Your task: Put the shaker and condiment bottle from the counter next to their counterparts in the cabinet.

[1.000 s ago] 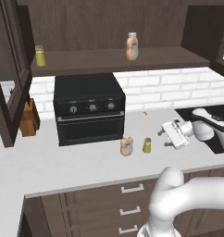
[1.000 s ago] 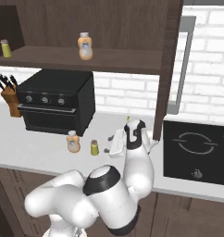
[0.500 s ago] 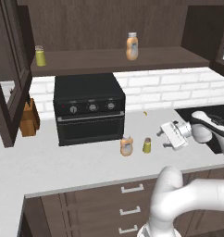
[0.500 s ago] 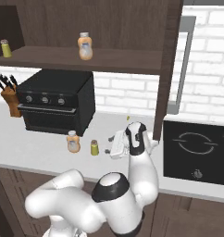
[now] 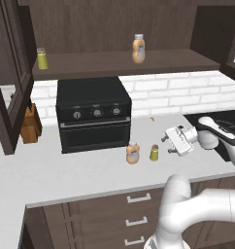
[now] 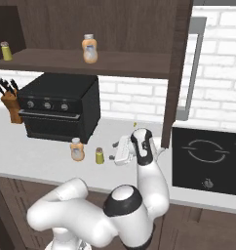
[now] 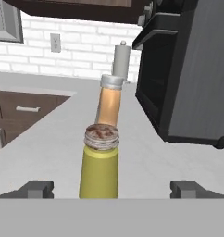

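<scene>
The yellow-green shaker [image 5: 154, 152] stands on the counter [image 5: 66, 170], and the orange condiment bottle [image 5: 133, 152] stands just left of it. My gripper [image 5: 166, 144] lies level over the counter just right of the shaker, open, with nothing between its fingers. In the hand view the shaker [image 7: 100, 166] sits centred between the wide-apart fingertips [image 7: 37, 189], untouched, with the bottle [image 7: 110, 101] behind it. From the right base view the gripper [image 6: 112, 151] points at the shaker [image 6: 99, 156] and bottle [image 6: 77, 149]. The counterparts stand on the cabinet shelf [image 5: 90, 65]: a shaker [image 5: 41, 58] at left, a bottle [image 5: 138, 48] near the middle.
A black toaster oven [image 5: 92, 119] stands on the counter behind the two bottles. A brown knife block [image 5: 30, 124] is left of it. A black cooktop [image 6: 207, 151] lies to the right. The cabinet's dark door frames [image 5: 10, 73] hang open at both sides.
My hand has crept a little to the left, closer to the shaker. The jaws have stayed open; the shaker and bottle have not moved.
</scene>
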Tool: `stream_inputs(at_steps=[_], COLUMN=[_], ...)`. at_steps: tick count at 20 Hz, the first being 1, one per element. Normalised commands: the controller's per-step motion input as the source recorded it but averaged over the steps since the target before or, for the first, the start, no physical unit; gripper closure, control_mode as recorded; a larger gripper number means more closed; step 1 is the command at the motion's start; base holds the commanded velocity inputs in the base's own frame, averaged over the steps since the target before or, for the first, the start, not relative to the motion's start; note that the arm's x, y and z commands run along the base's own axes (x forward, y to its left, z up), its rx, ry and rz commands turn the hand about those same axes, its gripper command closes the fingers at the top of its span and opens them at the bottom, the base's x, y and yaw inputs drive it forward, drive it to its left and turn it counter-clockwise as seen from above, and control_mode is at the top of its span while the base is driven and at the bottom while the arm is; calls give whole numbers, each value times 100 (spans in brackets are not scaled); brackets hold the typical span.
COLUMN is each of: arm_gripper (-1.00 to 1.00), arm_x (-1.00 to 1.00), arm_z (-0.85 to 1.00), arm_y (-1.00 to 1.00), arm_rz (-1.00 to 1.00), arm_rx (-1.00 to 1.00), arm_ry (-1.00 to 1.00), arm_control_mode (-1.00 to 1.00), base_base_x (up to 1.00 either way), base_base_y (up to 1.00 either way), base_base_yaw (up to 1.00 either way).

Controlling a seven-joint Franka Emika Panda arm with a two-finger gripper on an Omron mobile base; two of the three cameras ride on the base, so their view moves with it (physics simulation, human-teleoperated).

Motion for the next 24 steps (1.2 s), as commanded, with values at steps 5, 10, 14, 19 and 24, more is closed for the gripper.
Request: stream_inputs(at_steps=[5,10,14,19,24], arm_gripper=[-100,-100,-100,-100,-100], arm_x=[-10,-23,-27,-11,11], arm_z=[0,0,-1,-3,-7], arm_y=[0,0,10,29,20], arm_rz=[3,0,0,0,0], arm_rx=[0,-2,-2,-2,0], arm_ry=[-2,0,-2,0,0], arm_control_mode=[-100,-100,-100,-100,-100], base_base_x=[0,0,0,0,0], base_base_y=[0,0,0,0,0], base_base_yaw=[0,0,0,0,0])
